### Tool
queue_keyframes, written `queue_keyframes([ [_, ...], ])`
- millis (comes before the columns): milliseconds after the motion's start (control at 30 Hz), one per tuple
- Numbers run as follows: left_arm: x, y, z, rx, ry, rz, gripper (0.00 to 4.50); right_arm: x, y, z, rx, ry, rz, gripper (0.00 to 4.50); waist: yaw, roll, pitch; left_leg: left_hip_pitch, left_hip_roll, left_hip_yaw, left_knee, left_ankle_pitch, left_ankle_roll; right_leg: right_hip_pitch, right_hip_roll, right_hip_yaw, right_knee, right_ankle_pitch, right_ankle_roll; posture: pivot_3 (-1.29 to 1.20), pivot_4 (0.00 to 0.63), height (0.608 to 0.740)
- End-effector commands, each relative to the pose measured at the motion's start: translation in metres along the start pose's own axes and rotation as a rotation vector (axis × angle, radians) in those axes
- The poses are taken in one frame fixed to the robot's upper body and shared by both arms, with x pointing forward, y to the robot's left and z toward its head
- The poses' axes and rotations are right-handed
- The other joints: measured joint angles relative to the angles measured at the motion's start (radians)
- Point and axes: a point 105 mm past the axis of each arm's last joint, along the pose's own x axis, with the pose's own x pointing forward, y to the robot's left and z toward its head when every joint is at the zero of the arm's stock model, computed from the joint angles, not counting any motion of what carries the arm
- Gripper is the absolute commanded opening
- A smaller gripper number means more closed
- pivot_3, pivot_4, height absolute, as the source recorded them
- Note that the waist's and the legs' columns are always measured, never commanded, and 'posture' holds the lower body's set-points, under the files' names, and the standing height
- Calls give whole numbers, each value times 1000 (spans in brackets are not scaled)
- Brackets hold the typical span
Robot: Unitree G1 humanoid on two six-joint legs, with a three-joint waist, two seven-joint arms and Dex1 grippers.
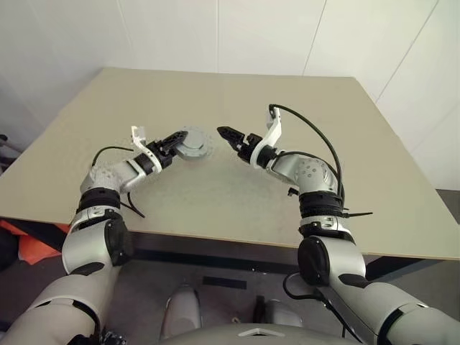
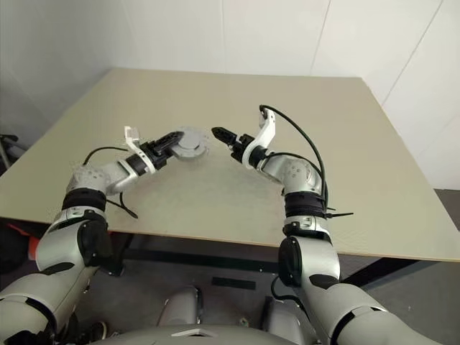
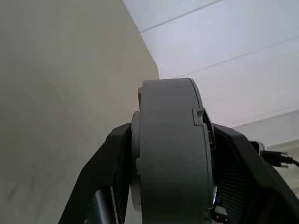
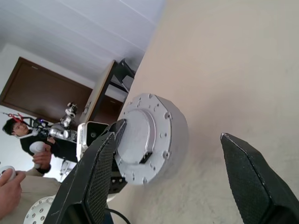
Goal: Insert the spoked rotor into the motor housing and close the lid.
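Above the table [image 1: 359, 144], left jaws [image 1: 175, 142] clamp the unmarked motor housing [image 1: 192, 146]

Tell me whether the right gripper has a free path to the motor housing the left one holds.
Probably yes. The right gripper is open and faces the motor housing across a bare gap, while the left gripper clamps only its near side.

Over the beige table [image 2: 237, 194], the left gripper [image 2: 172, 141] clamps a round grey metal motor housing [image 2: 192, 144] by its left edge. Just right of it, apart, the right gripper [image 2: 219, 134] points toward it.
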Motion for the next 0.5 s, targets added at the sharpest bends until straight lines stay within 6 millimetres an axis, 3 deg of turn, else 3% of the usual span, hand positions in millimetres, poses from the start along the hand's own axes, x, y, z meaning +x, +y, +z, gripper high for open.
queue_keyframes([
  [33, -15, -1, 42, 48, -208, 26, 2194, -2, 2, 7, -29, -32, 3, 4096, 0, 0, 0, 0, 0, 0, 0, 0, 0, 0, 0, 0, 0, 0, 0, 0, 0, 740],
  [133, -31, 19, 58, 34, -311, 130, 2194, -3, -1, 7, -27, -35, -6, 4096, 0, 0, 0, 0, 0, 0, 0, 0, 0, 0, 0, 0, 0, 0, 0, 0, 0, 740],
  [267, -39, 36, 61, 23, -345, 231, 2194, -2, -1, 6, -30, -30, -11, 4096, 5, 0, 0, 0, 0, 0, 0, 0, 0, 0, 0, 0, 0, 0, 0, 0, 0, 740],
  [500, -46, 48, 68, 22, -397, 319, 2194, 1, -1, 6, -36, -24, -10, 4096, 5, -1, 0, 0, 0, -2, 2, 0, 0, 1, 0, 0, 1, 0, 0, 0, 0, 740],
])
